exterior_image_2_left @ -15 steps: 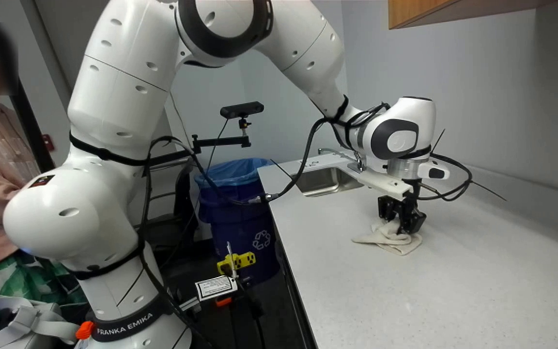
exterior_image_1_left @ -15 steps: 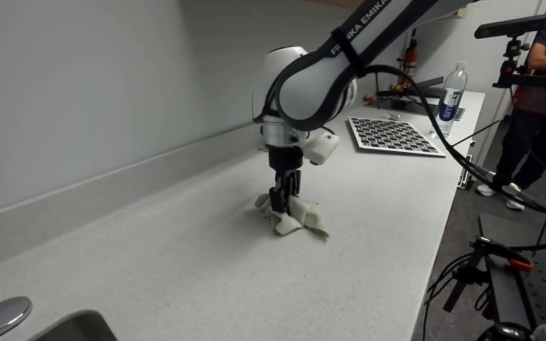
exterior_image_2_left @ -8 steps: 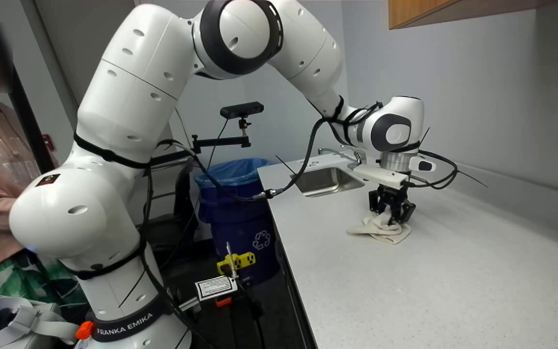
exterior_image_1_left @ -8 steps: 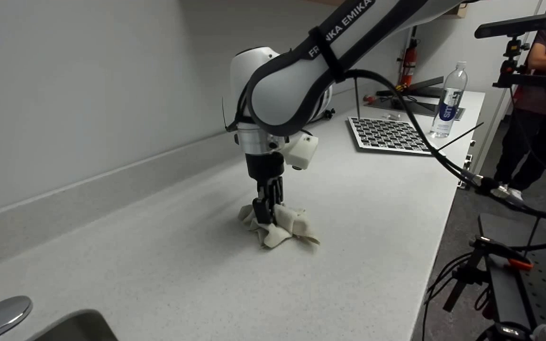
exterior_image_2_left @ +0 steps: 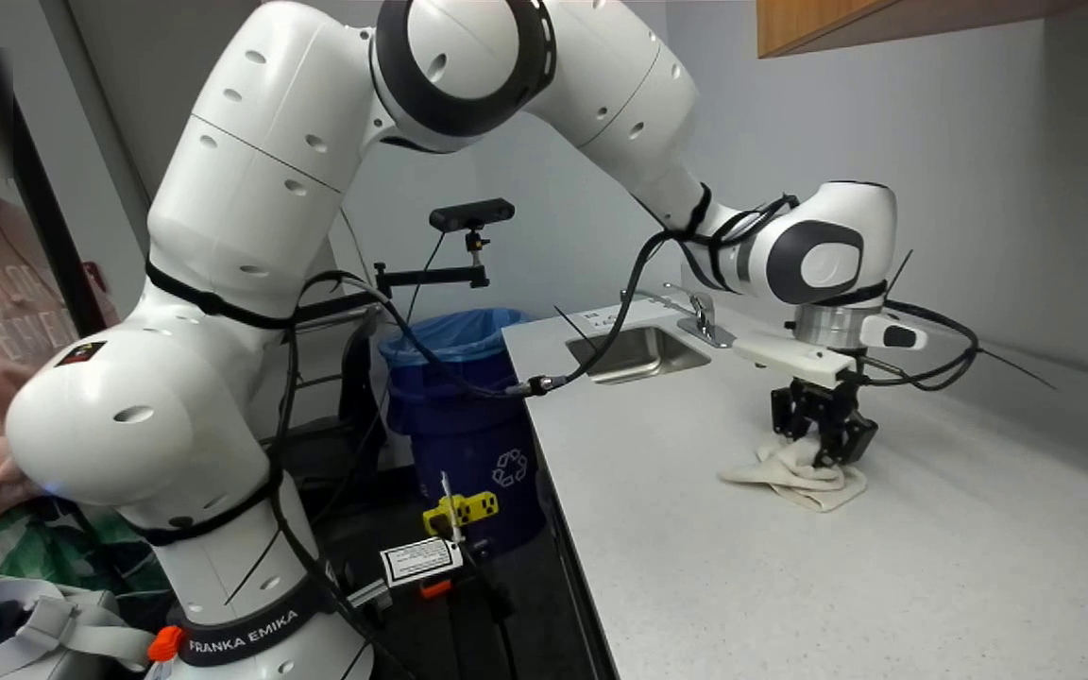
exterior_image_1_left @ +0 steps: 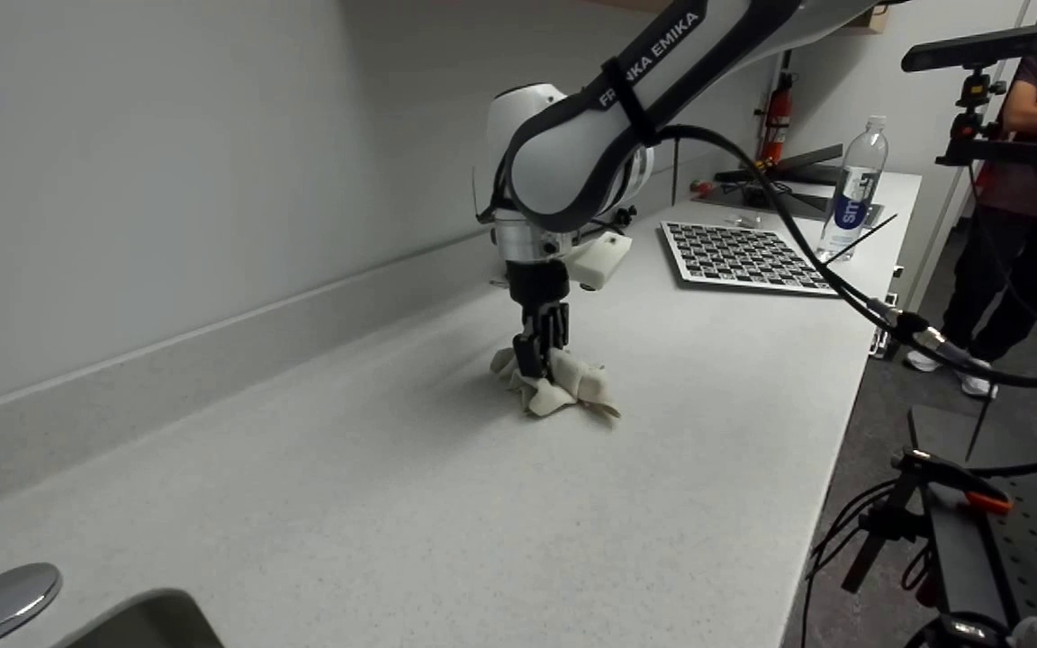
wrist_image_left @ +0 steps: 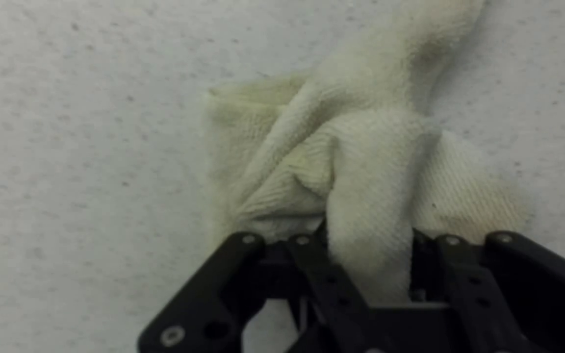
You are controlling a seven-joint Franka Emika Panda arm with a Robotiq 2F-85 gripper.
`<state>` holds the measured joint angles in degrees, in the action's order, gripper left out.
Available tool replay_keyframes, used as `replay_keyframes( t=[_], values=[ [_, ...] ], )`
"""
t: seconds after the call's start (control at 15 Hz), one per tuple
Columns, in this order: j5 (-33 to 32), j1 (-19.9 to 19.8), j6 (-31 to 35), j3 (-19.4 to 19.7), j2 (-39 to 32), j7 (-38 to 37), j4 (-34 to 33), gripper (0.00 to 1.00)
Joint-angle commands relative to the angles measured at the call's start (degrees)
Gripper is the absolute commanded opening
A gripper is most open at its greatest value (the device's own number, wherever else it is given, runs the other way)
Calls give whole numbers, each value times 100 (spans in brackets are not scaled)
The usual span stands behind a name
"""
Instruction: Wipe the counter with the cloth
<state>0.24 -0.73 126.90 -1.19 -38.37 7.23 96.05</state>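
An off-white crumpled cloth (exterior_image_1_left: 583, 382) lies on the pale speckled counter (exterior_image_1_left: 446, 504) and also shows in an exterior view (exterior_image_2_left: 794, 480). My gripper (exterior_image_1_left: 544, 358) points straight down over it, with its fingertips in the folds. In the wrist view, a fold of the cloth (wrist_image_left: 371, 186) runs up between the two fingers of my gripper (wrist_image_left: 368, 250), which are shut on it. The fingertips are hidden by the cloth there. The cloth's edges spread out on the counter around the gripper (exterior_image_2_left: 818, 444).
A wall with a low backsplash (exterior_image_1_left: 239, 337) runs along the counter's back. A checkered board (exterior_image_1_left: 743, 256) and a bottle (exterior_image_1_left: 852, 193) stand at one end, a sink (exterior_image_2_left: 638, 354) with a faucet (exterior_image_2_left: 703, 316) at the other. A cable (exterior_image_1_left: 780, 198) hangs off the arm.
The gripper and cloth slid along the counter towards the sink, then back away from it, past where they were a second ago. The cloth stayed in the gripper throughout.
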Motion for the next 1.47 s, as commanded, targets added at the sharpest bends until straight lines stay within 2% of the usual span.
replay_keyframes(
  t=[0.0,0.33,0.6,0.8,1.4],
  values=[
    [184,-417,507,158,470,-5,737,4],
    [802,-1022,1388,217,1044,38,1867,4],
    [1299,-1230,1872,121,1264,154,2419,4],
    [1296,-1132,1860,83,1227,140,2365,4],
    [722,-514,953,-114,682,55,1405,4]
  ],
)
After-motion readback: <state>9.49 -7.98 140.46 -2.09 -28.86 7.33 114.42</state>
